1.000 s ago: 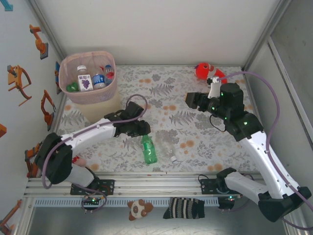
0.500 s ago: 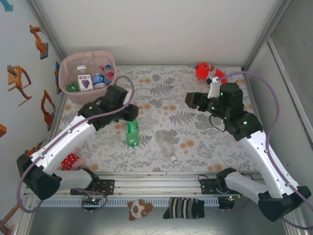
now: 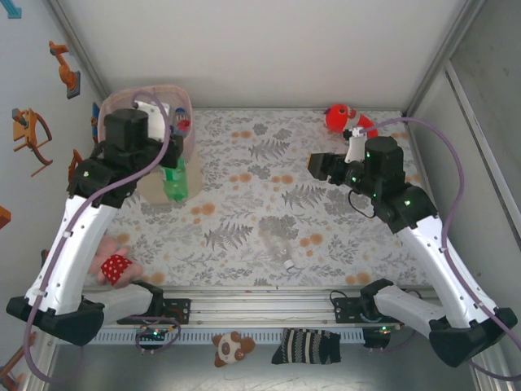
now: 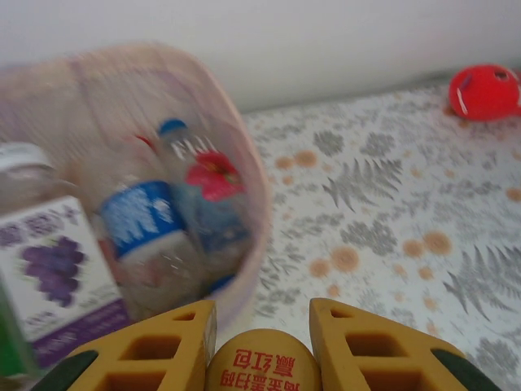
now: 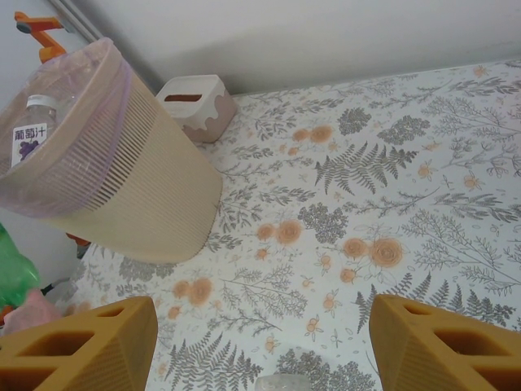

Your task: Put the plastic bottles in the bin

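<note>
My left gripper (image 3: 165,156) is shut on the yellow cap (image 4: 262,362) of a green bottle (image 3: 175,182), which hangs off the table beside the near right wall of the bin (image 3: 186,114). In the left wrist view the pink mesh bin (image 4: 248,195) lies just ahead, with a blue-label bottle (image 4: 142,236), a grape-label bottle (image 4: 49,269) and a red-label bottle (image 4: 213,175) inside. A clear bottle (image 3: 277,242) lies on the floral mat near the front. My right gripper (image 3: 322,168) hovers open above the mat; in its wrist view the gripper (image 5: 262,314) holds nothing.
A red-orange fish plush (image 3: 346,119) sits at the back right. A small tissue box (image 5: 194,104) stands behind the bin. A soft toy with a red patch (image 3: 115,267) lies by the left arm's base. A striped sock (image 3: 308,346) and another toy (image 3: 232,347) lie past the front rail.
The left arm has lifted the green bottle off the mat's middle and carried it back and left to the bin. The right arm has not moved.
</note>
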Available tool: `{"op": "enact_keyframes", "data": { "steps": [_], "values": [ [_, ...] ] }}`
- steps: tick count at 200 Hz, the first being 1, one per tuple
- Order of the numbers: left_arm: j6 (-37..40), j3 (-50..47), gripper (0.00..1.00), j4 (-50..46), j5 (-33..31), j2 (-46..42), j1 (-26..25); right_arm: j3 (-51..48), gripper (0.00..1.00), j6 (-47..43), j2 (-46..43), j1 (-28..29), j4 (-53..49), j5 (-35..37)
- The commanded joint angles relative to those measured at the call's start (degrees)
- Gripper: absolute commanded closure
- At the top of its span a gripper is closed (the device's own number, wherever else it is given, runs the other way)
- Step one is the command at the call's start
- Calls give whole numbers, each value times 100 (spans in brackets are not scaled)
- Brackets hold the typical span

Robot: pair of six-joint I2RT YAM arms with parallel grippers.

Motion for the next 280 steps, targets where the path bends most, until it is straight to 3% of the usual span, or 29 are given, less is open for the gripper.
{"op": "enact_keyframes", "data": {
  "steps": [1,95,162,227,280],
  "values": [
    [555,458,100,0,-13,0,257,222,32,-93,38,0,11,41],
    [953,1951,100,198,343,725,1818,352,32,-137,185,-1,19,8],
    [910,3426,100,-266,846,1998,2660,363,31,-152,311,-1,88,46],
    [653,3348,100,-563,1348,2524,3240,349,31,-253,390,-1,137,163],
    [757,3026,100,-1075,1333,2790,3317,246,32,-233,396,0,282,208]
  ]
}}
